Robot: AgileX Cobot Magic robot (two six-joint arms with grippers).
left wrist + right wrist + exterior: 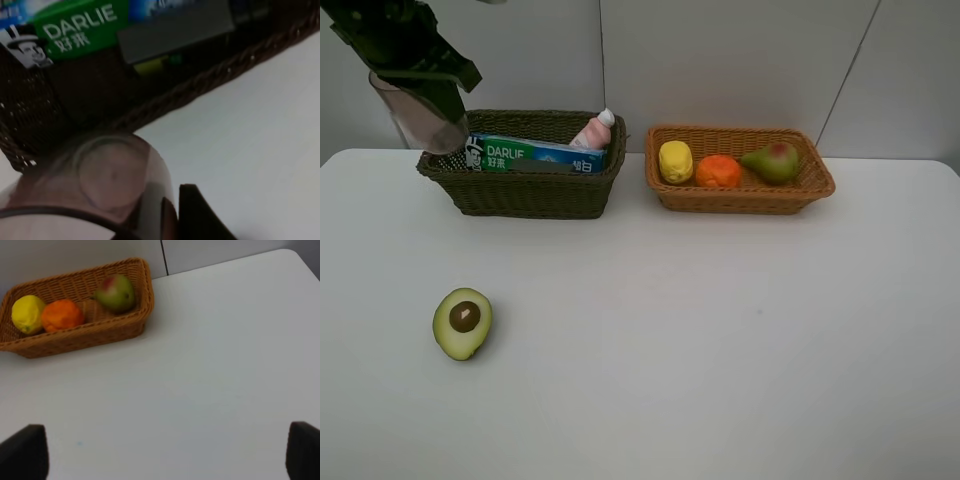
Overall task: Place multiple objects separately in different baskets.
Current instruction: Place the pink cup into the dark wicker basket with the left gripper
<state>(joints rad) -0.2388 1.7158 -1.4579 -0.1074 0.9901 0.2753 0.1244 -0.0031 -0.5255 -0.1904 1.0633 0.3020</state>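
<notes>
Here, the left hand [425,95] clenches one mauve cup [420,120] just above the dark basket's [530,190] near end, beside one toothpaste box [535,155] and one pink bottle [592,130]. One avocado half [462,322] lies on the desk [720,330] well below it. The right hand [160,450] hangs released, far from the tan basket [75,335] with three fruits: lemon [28,313], orange [62,315], pear [116,292].

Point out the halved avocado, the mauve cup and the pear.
halved avocado [462,323]: exterior high view, on the cut face beside the pit.
mauve cup [425,118]: exterior high view, on its translucent side wall.
pear [116,292]: right wrist view, on its green body.
</notes>
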